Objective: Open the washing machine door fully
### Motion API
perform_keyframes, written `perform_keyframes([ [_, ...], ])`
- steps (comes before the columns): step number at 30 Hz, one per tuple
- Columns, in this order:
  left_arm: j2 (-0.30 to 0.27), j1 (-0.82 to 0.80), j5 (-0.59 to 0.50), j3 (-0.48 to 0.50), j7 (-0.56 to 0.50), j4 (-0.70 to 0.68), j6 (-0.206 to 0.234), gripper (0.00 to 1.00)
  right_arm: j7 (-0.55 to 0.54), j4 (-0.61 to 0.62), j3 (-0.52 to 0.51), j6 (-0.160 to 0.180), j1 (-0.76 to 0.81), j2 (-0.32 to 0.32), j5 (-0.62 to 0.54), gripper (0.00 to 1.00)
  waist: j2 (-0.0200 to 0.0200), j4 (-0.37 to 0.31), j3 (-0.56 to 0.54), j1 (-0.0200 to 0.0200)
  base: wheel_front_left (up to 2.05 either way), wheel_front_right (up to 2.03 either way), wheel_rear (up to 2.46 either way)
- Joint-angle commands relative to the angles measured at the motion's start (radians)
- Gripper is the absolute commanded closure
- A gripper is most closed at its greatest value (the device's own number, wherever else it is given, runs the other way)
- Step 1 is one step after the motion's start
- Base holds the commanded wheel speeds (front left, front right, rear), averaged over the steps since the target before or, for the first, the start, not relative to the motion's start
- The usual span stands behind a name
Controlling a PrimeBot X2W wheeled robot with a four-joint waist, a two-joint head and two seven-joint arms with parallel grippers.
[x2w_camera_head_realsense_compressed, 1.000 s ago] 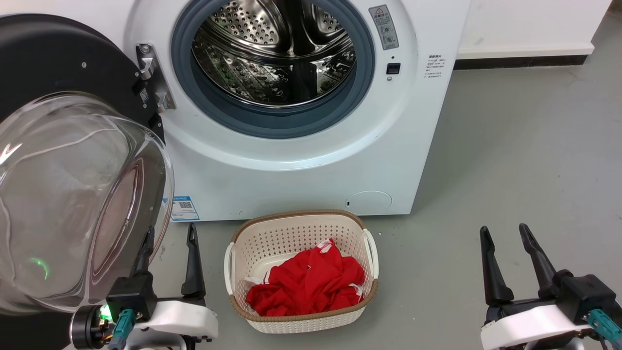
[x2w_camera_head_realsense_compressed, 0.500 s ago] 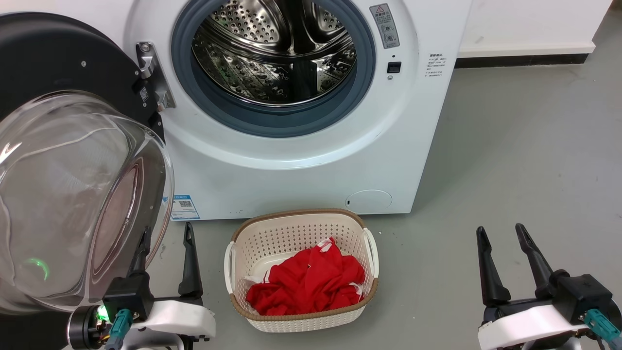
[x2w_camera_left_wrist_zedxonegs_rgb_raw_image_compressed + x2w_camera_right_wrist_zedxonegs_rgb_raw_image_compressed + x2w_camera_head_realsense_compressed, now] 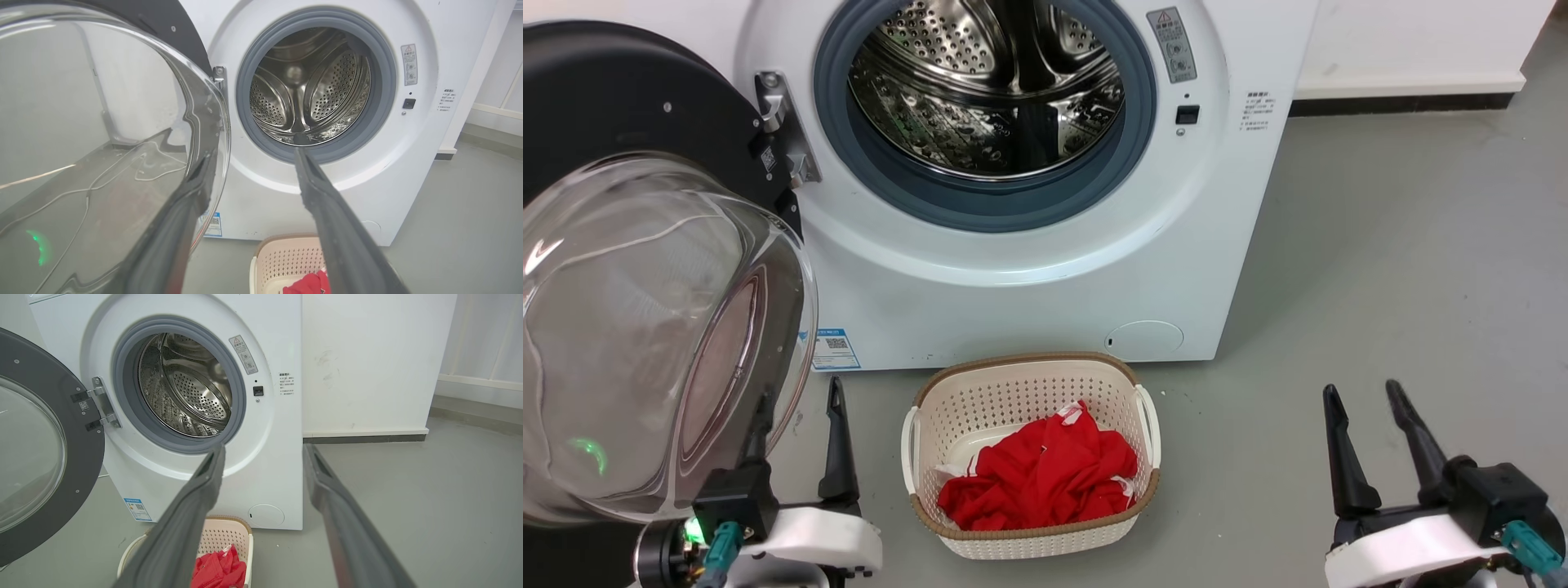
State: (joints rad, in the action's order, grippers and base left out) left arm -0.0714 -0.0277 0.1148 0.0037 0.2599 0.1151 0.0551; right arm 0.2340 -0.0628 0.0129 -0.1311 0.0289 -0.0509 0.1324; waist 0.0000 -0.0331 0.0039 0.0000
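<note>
The washing machine door (image 3: pixel 605 98) is a big glossy black disc swung out to the left on its metal hinge (image 3: pixel 780 131), and its clear glass bowl (image 3: pixel 645 327) bulges toward me. My left gripper (image 3: pixel 799 392) is open and empty just below the bowl's right edge, and one finger (image 3: pixel 760 425) shows through the glass. In the left wrist view the left gripper (image 3: pixel 255 153) points at the drum, with the bowl (image 3: pixel 102 122) beside one finger. My right gripper (image 3: pixel 1362 390) hangs open over the floor far to the right; in the right wrist view the right gripper (image 3: pixel 264 447) faces the machine, with the door (image 3: pixel 83 457) at the left.
The white washing machine (image 3: pixel 1013 302) shows its steel drum (image 3: pixel 988 82) inside a blue-grey rubber ring (image 3: pixel 980 208). A cream laundry basket (image 3: pixel 1029 371) with red cloth (image 3: pixel 1037 482) sits on the floor before it. Grey floor (image 3: pixel 1405 245) stretches right; a white wall (image 3: pixel 367 355) stands behind.
Both grippers have sunk a little toward the bottom edge, the left also drifting slightly left. The view has shifted a touch. The door stands as before.
</note>
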Motion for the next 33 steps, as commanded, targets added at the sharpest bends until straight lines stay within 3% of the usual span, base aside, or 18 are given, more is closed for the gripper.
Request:
perform_keyframes([
  [1, 0.0, 0.001, 0.001, 0.0, -0.001, 0.002, 0.0, 1.0, 0.0, -0.002, 0.0, 0.0, 0.001, 0.0, 0.0, 1.0, 0.0, 0.0, 0.0, 0.0, 0.0, 0.0, 0.0],
  [3, 0.003, 0.008, 0.003, -0.001, -0.003, 0.022, 0.0, 1.0, -0.003, -0.019, 0.001, 0.0, 0.01, 0.0, 0.001, 1.0, 0.0, 0.0, 0.0, 0.0, 0.0, 0.0, 0.0],
  [33, 0.009, -0.03, 0.548, 0.041, -0.139, 0.061, -0.068, 1.0, -0.103, -0.074, -0.014, 0.0, -0.047, -0.024, 0.568, 1.0, 0.0, 0.008, 0.0, 0.0, 0.0, 0.0, 0.0],
])
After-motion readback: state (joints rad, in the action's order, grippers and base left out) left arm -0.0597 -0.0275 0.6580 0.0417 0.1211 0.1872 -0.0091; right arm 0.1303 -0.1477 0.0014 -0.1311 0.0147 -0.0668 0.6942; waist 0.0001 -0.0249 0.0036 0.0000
